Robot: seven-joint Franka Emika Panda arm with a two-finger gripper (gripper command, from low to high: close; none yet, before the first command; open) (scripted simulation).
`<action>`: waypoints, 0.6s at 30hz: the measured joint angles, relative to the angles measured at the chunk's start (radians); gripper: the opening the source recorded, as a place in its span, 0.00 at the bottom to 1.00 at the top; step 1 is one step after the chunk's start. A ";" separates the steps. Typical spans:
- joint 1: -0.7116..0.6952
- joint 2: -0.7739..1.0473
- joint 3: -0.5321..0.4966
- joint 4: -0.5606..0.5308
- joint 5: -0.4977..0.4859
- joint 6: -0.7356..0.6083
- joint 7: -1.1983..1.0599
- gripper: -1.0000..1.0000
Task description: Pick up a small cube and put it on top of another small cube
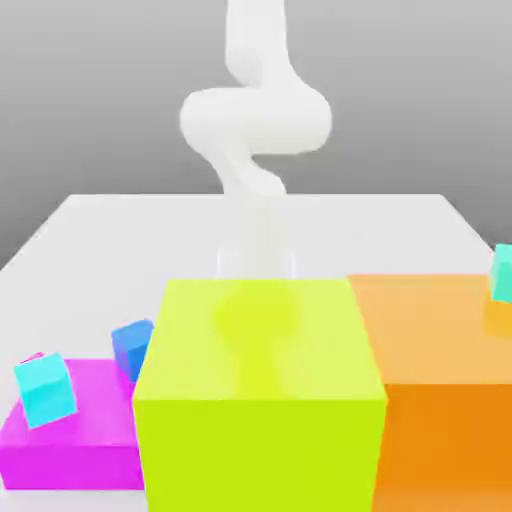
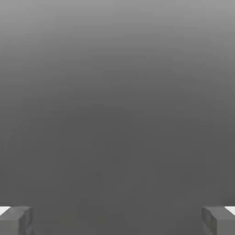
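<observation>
Three small cubes show in the exterior view: a cyan cube (image 1: 45, 389) tilted on the magenta slab (image 1: 90, 430), a blue cube (image 1: 132, 345) tucked just beside the tall lime block (image 1: 258, 390), and a second cyan cube (image 1: 502, 272) at the far edge of the orange block (image 1: 440, 380). All of them lie nearer the camera than the white arm (image 1: 255, 150), which stands behind the lime block with its lower part hidden by that block. Seen from the hand view, the gripper (image 2: 117, 220) is spread wide, its two grey fingertips (image 2: 16, 220) at opposite edges of the picture with nothing between them but plain grey. No cube is held, and none is near the gripper.

Wide-spread fingers suit a start: the gripper is ready to drop over a cube without needing another opening move. My reading is that the task has not really begun, since every cube rests on a coloured block and none is stacked.

Placement matters for the choice of target. On the magenta slab the blue cube and the tilted cyan one sit close together, so one could serve as base for the other. Being crowded against the lime wall, the blue cube probably leaves little room for a finger on that side. Because the tilted cyan cube is askew, a grasp would likely need the wrist turned to match its faces. The white worktop (image 1: 120, 225) stretches behind the blocks.
</observation>
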 joint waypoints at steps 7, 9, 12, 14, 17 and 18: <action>-0.220 0.216 0.030 -0.069 -0.054 0.106 0.329 0.50; -0.278 0.276 0.033 -0.089 -0.069 0.135 0.420 0.50; -0.354 0.367 0.027 -0.117 -0.094 0.179 0.559 0.50; -0.400 0.427 0.018 -0.137 -0.109 0.208 0.651 0.50; -0.462 0.517 -0.003 -0.166 -0.124 0.253 0.783 0.50; -0.481 0.547 -0.012 -0.175 -0.126 0.268 0.825 0.50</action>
